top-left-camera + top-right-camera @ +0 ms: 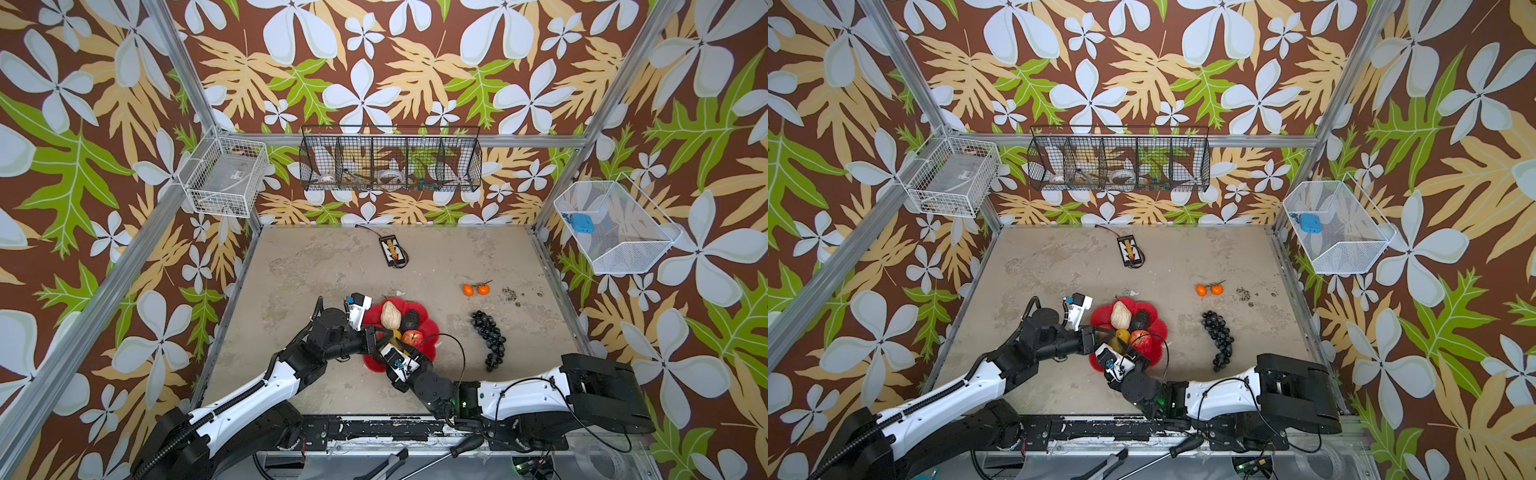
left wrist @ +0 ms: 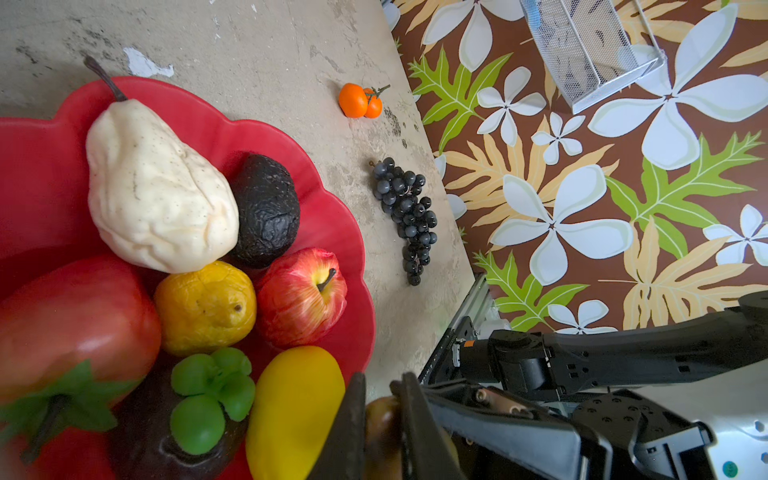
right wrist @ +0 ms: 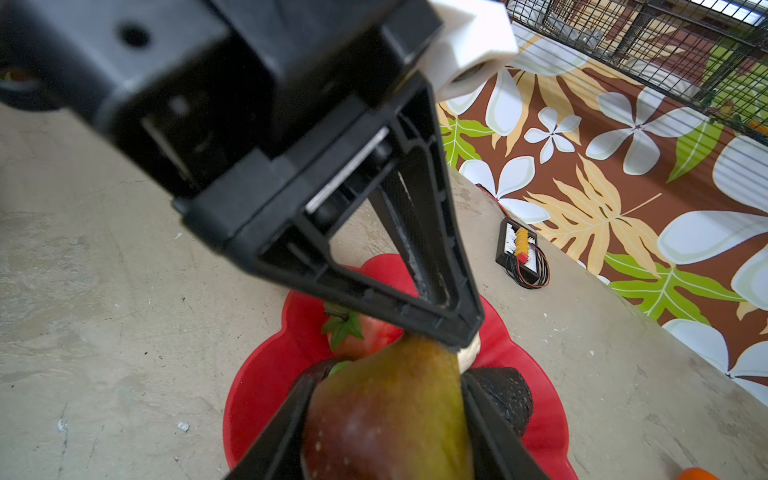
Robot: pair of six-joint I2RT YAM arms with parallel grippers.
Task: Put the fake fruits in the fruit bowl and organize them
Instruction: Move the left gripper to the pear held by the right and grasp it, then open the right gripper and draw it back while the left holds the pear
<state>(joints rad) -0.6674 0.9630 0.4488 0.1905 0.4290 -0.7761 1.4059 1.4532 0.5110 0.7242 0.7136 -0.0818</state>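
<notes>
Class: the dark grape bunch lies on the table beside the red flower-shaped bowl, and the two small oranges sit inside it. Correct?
Not quite: the two small plastic oranges lie on the table too, outside the glossy red flower-shaped bowl, as both top views show.

left end effector, right end effector: the left nearly shut, the right half open

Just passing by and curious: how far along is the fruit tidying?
Done: pale pear, avocado, apple sit in the red bowl. In hand: right gripper and left gripper pinch a green-red fruit over it. Remaining: two oranges and the grape bunch on the table.
</notes>
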